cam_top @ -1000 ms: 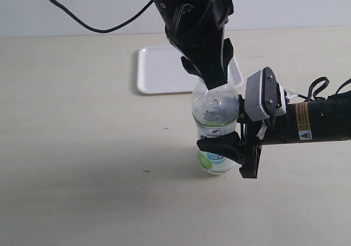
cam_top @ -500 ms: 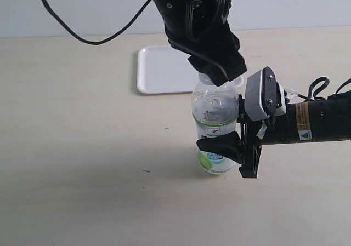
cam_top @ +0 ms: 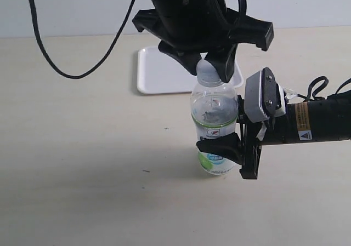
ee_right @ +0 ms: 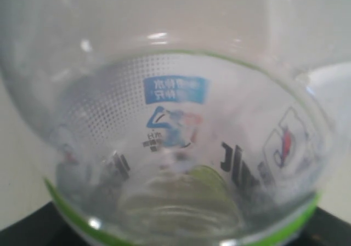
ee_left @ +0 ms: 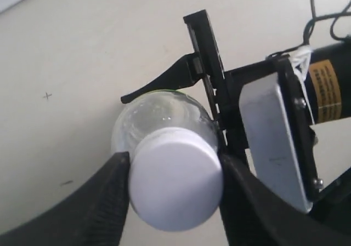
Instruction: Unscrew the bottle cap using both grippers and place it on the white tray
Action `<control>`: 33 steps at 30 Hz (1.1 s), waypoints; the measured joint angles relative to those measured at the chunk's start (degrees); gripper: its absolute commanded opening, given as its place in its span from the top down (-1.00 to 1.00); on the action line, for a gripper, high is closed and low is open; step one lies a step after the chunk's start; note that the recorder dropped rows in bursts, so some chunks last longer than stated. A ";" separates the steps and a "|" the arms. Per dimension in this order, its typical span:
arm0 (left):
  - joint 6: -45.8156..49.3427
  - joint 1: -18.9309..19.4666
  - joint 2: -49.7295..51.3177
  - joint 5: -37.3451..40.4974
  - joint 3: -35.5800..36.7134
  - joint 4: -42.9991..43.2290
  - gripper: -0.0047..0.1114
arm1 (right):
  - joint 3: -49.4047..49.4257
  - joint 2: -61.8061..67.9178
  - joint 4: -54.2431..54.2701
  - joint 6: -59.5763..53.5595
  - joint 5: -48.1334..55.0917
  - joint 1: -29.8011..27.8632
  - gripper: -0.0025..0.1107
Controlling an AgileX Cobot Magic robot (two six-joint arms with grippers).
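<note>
- Beige table (cam_top: 82,147), pale wall behind; white tray (cam_top: 159,70) lies near the far edge.
- Left gripper (cam_top: 209,72) hangs down at a tilt from above, fingers (ee_left: 109,186) clamped on either side of the bottle cap (ee_left: 175,183).
- Right gripper (cam_top: 222,147) reaches in level from the right edge, fingers closed on the bottle (cam_top: 215,114), low on its label.
- Cap: white, round, seated on the neck.
- Bottle: clear, upright on the table just in front of the tray's near right corner; green-and-white label, blue patch.
</note>
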 measured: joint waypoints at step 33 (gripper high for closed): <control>-32.05 0.00 0.00 0.27 0.00 -0.25 0.92 | 0.00 0.00 0.00 -0.11 0.00 0.00 0.96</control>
